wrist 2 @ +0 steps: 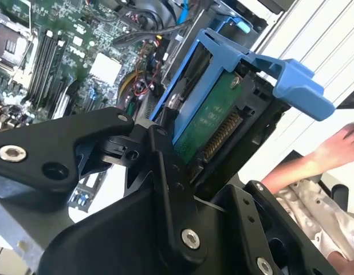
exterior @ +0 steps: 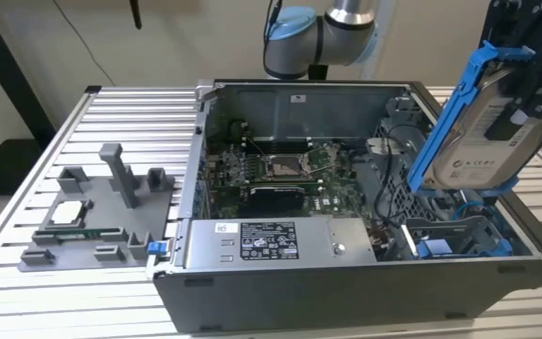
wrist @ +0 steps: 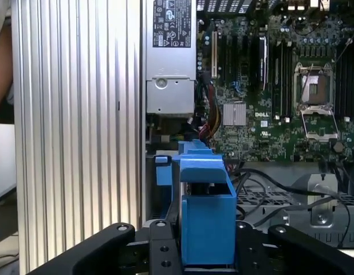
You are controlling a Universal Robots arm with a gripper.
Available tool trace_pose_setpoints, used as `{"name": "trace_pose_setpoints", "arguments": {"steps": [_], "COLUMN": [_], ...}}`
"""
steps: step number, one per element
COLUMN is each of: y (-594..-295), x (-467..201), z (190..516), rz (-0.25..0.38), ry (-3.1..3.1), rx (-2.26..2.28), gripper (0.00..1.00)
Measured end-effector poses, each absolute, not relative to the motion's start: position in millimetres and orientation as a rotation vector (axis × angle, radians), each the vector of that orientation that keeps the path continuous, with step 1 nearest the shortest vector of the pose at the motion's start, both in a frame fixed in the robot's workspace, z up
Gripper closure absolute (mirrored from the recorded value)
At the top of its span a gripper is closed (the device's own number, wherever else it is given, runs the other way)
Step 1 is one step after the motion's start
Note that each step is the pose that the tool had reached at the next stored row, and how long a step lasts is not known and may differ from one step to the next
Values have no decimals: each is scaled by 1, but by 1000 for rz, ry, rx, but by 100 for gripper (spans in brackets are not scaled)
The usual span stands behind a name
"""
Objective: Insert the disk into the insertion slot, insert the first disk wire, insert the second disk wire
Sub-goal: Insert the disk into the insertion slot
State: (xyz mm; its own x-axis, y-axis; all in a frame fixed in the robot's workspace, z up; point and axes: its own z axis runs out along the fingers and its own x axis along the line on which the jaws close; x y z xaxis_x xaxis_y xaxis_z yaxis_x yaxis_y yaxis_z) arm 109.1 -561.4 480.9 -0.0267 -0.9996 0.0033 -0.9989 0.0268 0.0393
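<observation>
While the hand (exterior: 518,113) clamps the disk (exterior: 478,152), the case (exterior: 346,300) sits on a ribbed metal table (exterior: 139,113).

One robot arm (exterior: 323,32) with one gripper (exterior: 527,99), one disk (exterior: 483,152), one slot (exterior: 452,232), one open computer case (exterior: 346,296), one motherboard (exterior: 281,169), one power supply (exterior: 271,241), one grey fixture plate (exterior: 104,219), one table (exterior: 121,113), one hand (wrist 2: 337,149).

Your gripper (exterior: 521,106) cropped by the exterior view's right edge, covering a corner of the disk (exterior: 473,152), the insertion slot (exterior: 445,229) partly behind it, a blurred, cropped hand (wrist 2: 337,150) in the second wrist view.
</observation>
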Motion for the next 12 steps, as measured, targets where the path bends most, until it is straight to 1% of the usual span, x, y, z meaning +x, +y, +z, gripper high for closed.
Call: {"name": "trace_pose_setpoints", "arguments": {"steps": [12], "y": [-562], "x": [118], "z": [470], "rz": [-40], "ry": [-2233], "rx": [2167], "gripper": [100]}}
